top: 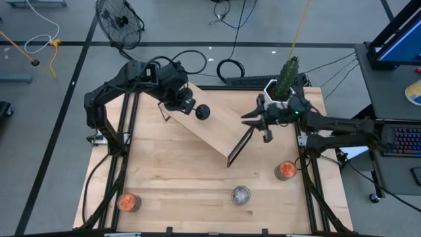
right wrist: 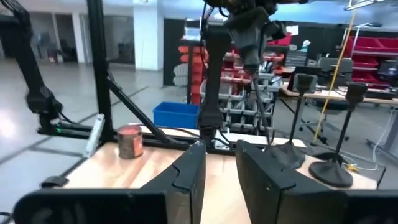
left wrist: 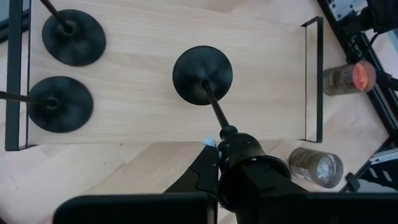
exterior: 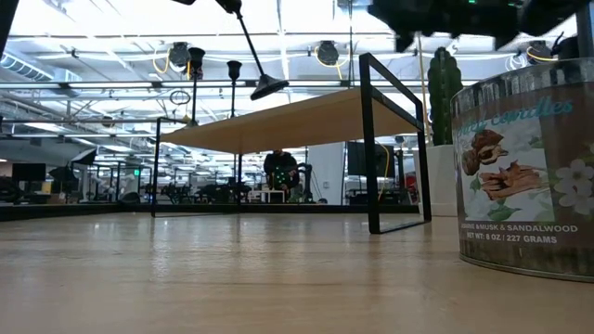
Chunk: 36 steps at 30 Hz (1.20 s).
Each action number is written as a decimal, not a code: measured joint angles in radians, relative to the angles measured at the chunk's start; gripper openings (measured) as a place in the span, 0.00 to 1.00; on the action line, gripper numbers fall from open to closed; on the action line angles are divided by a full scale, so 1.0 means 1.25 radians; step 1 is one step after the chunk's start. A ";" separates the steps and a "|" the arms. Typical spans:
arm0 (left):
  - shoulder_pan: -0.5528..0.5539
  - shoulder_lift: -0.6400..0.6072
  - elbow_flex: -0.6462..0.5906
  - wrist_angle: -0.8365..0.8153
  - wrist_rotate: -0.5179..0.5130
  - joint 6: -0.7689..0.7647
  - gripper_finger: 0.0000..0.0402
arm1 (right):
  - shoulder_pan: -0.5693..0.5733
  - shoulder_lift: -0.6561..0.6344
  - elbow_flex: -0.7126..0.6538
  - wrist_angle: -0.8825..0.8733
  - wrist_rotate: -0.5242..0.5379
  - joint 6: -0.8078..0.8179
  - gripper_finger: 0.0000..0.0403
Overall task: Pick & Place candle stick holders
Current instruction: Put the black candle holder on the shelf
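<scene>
Two holders on shelf end — third mid-shelf.

So the left gripper is over the wooden shelf with a black candle holder at its tip. Right gripper sits by the cactus. Two orange cups and a silvery cup are on the table.
</scene>
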 joint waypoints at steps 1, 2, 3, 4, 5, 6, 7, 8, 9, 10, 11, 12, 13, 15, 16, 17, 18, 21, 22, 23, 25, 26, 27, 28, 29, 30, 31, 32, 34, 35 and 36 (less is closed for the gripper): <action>-0.003 0.000 0.000 0.000 0.000 0.000 0.04 | 0.004 0.025 0.019 -0.001 0.001 -0.012 0.21; -0.006 0.000 0.000 0.000 0.001 0.000 0.04 | 0.009 0.049 0.039 -0.002 0.001 -0.022 0.21; -0.010 0.000 0.000 0.000 0.001 0.001 0.04 | 0.011 0.070 0.059 -0.003 0.000 -0.030 0.21; -0.012 0.000 0.000 0.000 0.001 0.005 0.04 | 0.012 0.089 0.081 -0.005 0.000 -0.038 0.21; -0.015 0.000 0.000 0.000 0.002 0.006 0.04 | 0.012 0.109 0.103 -0.015 -0.001 -0.045 0.21; -0.017 0.000 0.000 0.000 0.001 0.006 0.04 | 0.012 0.127 0.127 -0.029 0.000 -0.054 0.22; -0.020 0.000 0.000 0.000 0.001 0.006 0.04 | 0.012 0.146 0.150 -0.047 0.001 -0.062 0.22; -0.022 0.000 0.000 0.000 0.001 0.007 0.04 | 0.012 0.166 0.174 -0.066 0.000 -0.071 0.23; -0.024 0.000 0.000 0.000 0.001 0.007 0.04 | 0.011 0.184 0.197 -0.084 0.001 -0.077 0.25; -0.027 0.000 0.000 0.000 0.001 0.007 0.04 | 0.011 0.203 0.220 -0.101 0.000 -0.081 0.26; -0.029 0.000 0.000 0.000 0.001 0.008 0.04 | 0.013 0.222 0.242 -0.111 0.000 -0.081 0.28; -0.031 0.000 0.000 0.000 0.001 0.012 0.04 | 0.015 0.240 0.266 -0.119 0.001 -0.083 0.30; -0.032 0.000 0.000 0.000 0.001 0.013 0.04 | 0.018 0.257 0.285 -0.130 0.000 -0.089 0.33; -0.036 0.000 0.000 0.000 0.001 0.021 0.04 | 0.028 0.290 0.322 -0.142 0.001 -0.108 0.37; -0.037 0.000 0.000 0.000 0.001 0.024 0.04 | 0.034 0.304 0.339 -0.149 0.001 -0.117 0.40; -0.039 0.000 0.000 0.000 0.001 0.025 0.04 | 0.040 0.320 0.356 -0.151 0.002 -0.122 0.43; -0.040 0.000 0.000 0.001 0.001 0.025 0.04 | 0.045 0.335 0.374 -0.149 0.005 -0.126 0.45; -0.041 0.000 0.000 0.002 0.001 0.027 0.04 | 0.059 0.367 0.414 -0.155 0.037 -0.153 0.52; -0.041 0.000 0.000 0.003 0.000 0.029 0.04 | 0.065 0.379 0.428 -0.153 0.054 -0.166 0.54; -0.041 0.000 0.000 0.006 0.000 0.036 0.04 | 0.070 0.391 0.440 -0.152 0.068 -0.177 0.56; -0.041 0.000 0.000 0.016 0.001 0.048 0.04 | 0.076 0.411 0.463 -0.158 0.069 -0.181 0.59; -0.041 0.000 0.000 0.025 0.001 0.053 0.04 | 0.080 0.422 0.476 -0.159 0.069 -0.182 0.60; -0.041 0.000 0.000 0.034 0.001 0.059 0.04 | 0.083 0.434 0.488 -0.159 0.071 -0.182 0.61; -0.041 0.000 0.000 0.044 0.001 0.064 0.04 | 0.085 0.444 0.497 -0.158 0.082 -0.182 0.61; -0.041 0.000 0.000 0.052 0.001 0.067 0.04 | 0.087 0.451 0.504 -0.162 0.090 -0.183 0.62; -0.041 -0.001 0.000 0.056 0.002 0.070 0.04 | 0.087 0.458 0.509 -0.168 0.096 -0.183 0.62; -0.041 -0.001 0.000 0.056 0.002 0.072 0.04 | 0.087 0.463 0.515 -0.170 0.104 -0.183 0.62; -0.041 0.000 0.000 0.056 0.005 0.077 0.04 | 0.086 0.464 0.518 -0.171 0.106 -0.183 0.62; -0.041 0.000 0.000 0.058 0.027 0.105 0.04 | 0.086 0.461 0.523 -0.168 0.106 -0.184 0.62; -0.041 0.004 0.000 0.063 0.040 0.123 0.04 | 0.086 0.460 0.524 -0.162 0.106 -0.188 0.62; -0.041 0.010 0.000 0.068 0.054 0.136 0.04 | 0.086 0.459 0.524 -0.164 0.106 -0.193 0.62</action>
